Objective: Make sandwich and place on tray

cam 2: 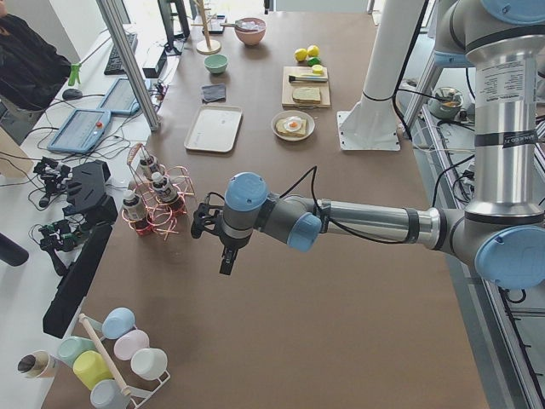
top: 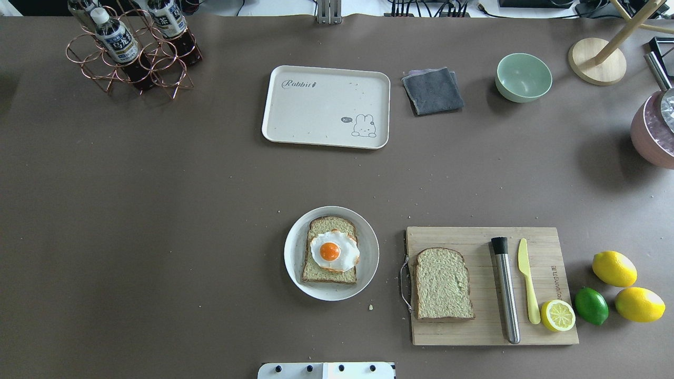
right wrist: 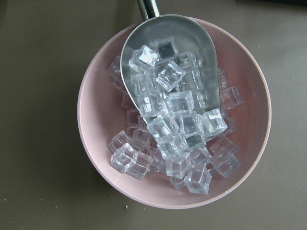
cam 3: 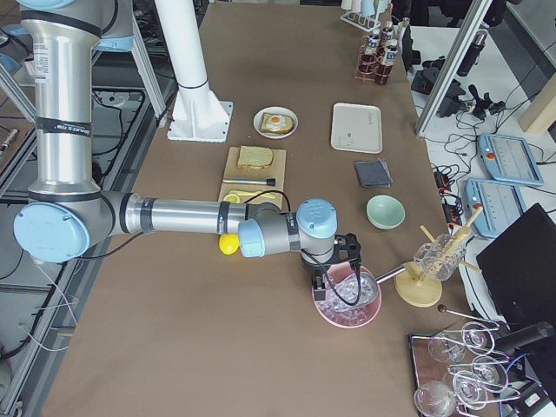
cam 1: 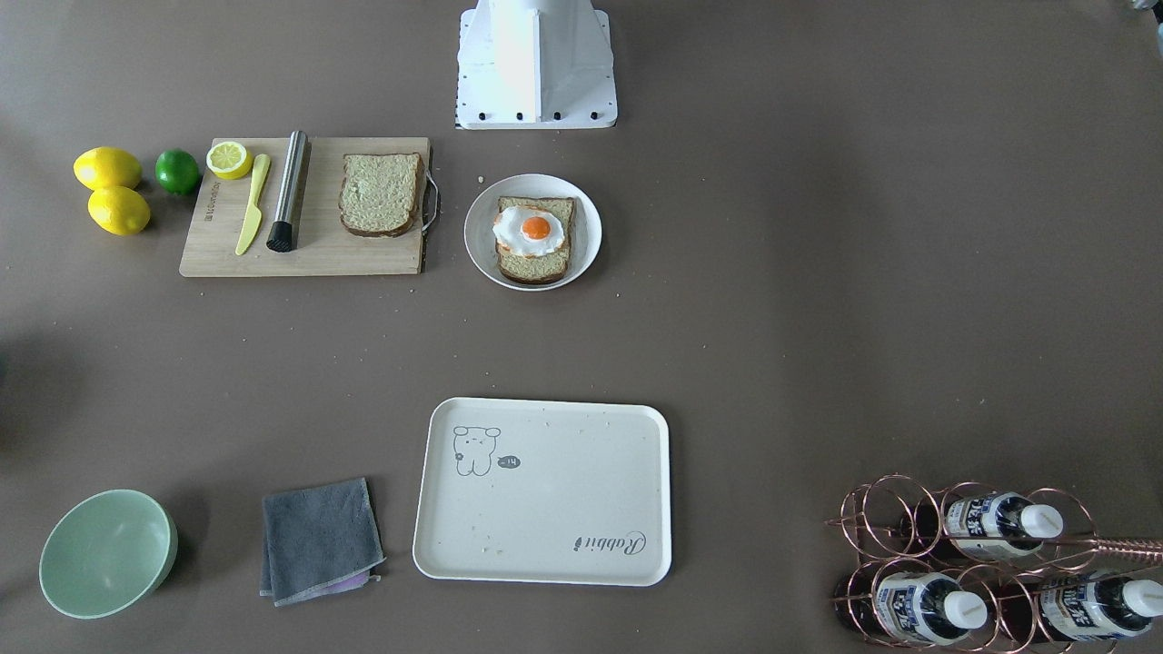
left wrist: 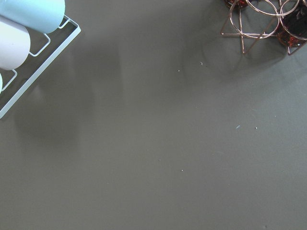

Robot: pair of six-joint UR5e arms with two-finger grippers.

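Now left pincer (cam 2: 224,266) and right pincer (cam 3: 323,287) point downward.

A matt brown bench (top: 158,210) carries a smooth cream plastic tray (top: 316,113), a pale grained wooden board (top: 474,332), a brushed metal rod (top: 507,295), a nubby grey cloth (top: 433,90), rough porous bread (top: 441,284), a glossy fried egg (top: 335,251) and a shiny copper wire rack (top: 158,79).

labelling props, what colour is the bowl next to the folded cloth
The bowl is pale mint green, clearest in the overhead exterior view.
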